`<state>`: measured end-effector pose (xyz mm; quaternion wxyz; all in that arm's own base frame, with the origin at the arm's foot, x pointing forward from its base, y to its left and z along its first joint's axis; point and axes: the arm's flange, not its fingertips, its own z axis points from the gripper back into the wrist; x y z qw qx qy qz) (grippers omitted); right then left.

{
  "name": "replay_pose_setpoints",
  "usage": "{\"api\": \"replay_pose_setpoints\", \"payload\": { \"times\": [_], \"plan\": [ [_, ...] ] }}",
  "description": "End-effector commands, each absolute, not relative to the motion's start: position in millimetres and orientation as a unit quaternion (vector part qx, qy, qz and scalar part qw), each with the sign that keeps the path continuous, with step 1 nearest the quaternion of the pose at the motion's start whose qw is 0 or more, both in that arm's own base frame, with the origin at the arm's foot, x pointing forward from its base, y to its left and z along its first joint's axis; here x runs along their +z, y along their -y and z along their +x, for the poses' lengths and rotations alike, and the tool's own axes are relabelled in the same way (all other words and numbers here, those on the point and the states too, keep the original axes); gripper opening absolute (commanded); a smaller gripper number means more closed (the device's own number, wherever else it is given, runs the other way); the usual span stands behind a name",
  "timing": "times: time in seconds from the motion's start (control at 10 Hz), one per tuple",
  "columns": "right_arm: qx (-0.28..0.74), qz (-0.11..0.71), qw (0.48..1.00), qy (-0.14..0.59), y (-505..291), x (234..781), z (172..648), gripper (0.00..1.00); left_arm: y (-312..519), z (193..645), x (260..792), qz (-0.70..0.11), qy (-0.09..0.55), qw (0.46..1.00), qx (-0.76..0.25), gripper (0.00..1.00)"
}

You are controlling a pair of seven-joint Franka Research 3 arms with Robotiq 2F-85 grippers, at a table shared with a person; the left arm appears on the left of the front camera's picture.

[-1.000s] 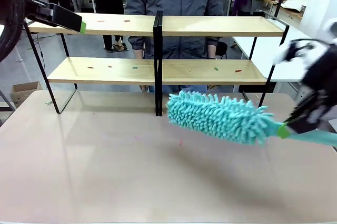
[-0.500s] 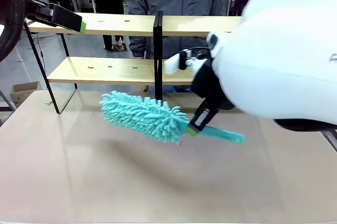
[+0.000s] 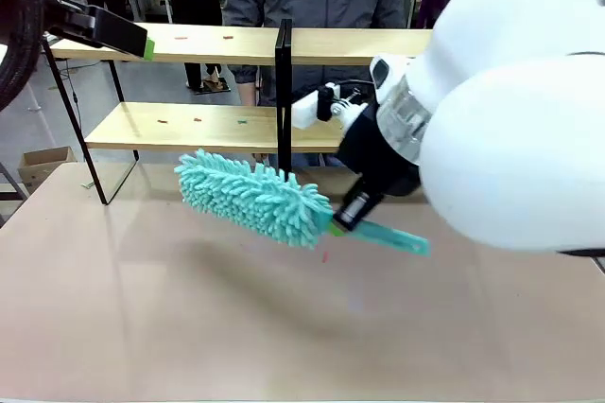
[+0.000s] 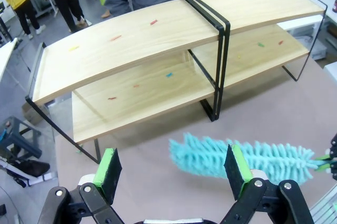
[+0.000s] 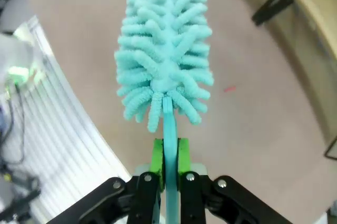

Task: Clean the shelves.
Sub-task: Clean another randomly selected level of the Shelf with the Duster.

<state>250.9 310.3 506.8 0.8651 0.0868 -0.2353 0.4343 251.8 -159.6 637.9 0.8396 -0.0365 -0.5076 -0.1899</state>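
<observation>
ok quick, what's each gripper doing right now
Left gripper: open, holding nothing.
Right gripper: closed on the duster handle.

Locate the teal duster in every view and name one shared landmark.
Front view: duster centre-left, over the table, before the shelves.
Left wrist view: lower right, below the shelves.
Right wrist view: top centre, handle in the right hand.
Shared landmark: the shelves' black frame.
</observation>
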Motion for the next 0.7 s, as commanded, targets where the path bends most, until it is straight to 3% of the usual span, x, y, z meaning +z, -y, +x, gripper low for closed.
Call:
{"api": "replay_pose_setpoints", "payload": {
  "times": [0.0,0.6],
  "plan": [
    [0.391,0.068,0.873,0.285,-362,502,277,0.12,159,251,639,-0.032,0.508,0.840,-0.188,1.00],
    [0.316,0.037,0.898,0.304,-432,515,332,0.12,159,251,639,-0.032,0.508,0.840,-0.188,1.00]
  ]
}}
